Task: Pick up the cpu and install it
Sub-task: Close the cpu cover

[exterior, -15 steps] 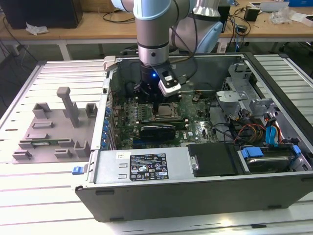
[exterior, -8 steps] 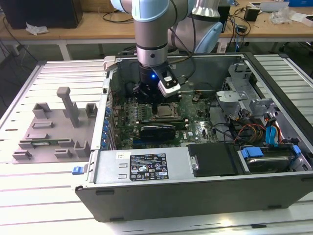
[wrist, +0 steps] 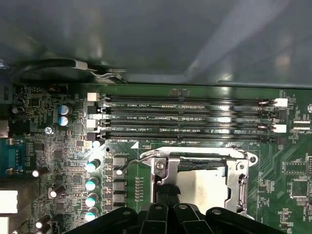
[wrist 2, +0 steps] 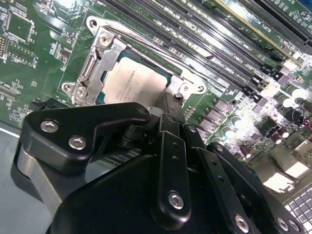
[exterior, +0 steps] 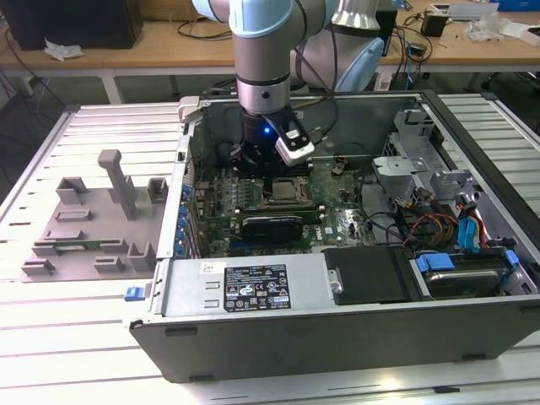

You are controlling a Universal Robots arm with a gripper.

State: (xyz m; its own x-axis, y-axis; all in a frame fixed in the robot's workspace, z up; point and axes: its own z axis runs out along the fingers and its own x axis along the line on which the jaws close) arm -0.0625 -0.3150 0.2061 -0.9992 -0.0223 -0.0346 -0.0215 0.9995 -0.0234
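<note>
Currently, the gripper (wrist 2: 165, 111) is positioned low inside an open computer case (exterior: 253, 333), over the socket frame's edge just beside the cpu (wrist 2: 130, 82), and in both wrist views its black body is seen close above the chip. The claw is clenched shut, but it cannot be told from what is shown whether the gripper touches the cpu. The cpu is seated flat, silver top upward, within the metal socket frame (wrist 2: 100, 56) on the green motherboard (wrist 2: 34, 53). The frame is seen around the chip's visible edges, and the part of the chip nearest the gripper is hidden by the gripper body. Just beside the socket, four long dark memory slots (wrist: 185, 117) are laid parallel to one another. A row of teal-topped capacitors (wrist: 90, 184) is lined up near another side of the frame. In the exterior view, the grey and pale-blue arm (exterior: 266, 51) is held upright and reaches down into the case, with a small blue light (exterior: 267, 129) lit near its wrist. The case is laid on its side on a slatted metal table (exterior: 67, 354). A grey moulded fixture (exterior: 93, 228) is placed on that table at the exterior view's left of the case, well apart from the gripper. Toward the exterior view's right, a bundle of orange, red and blue cables (exterior: 443, 226) is gathered inside the case.
</note>
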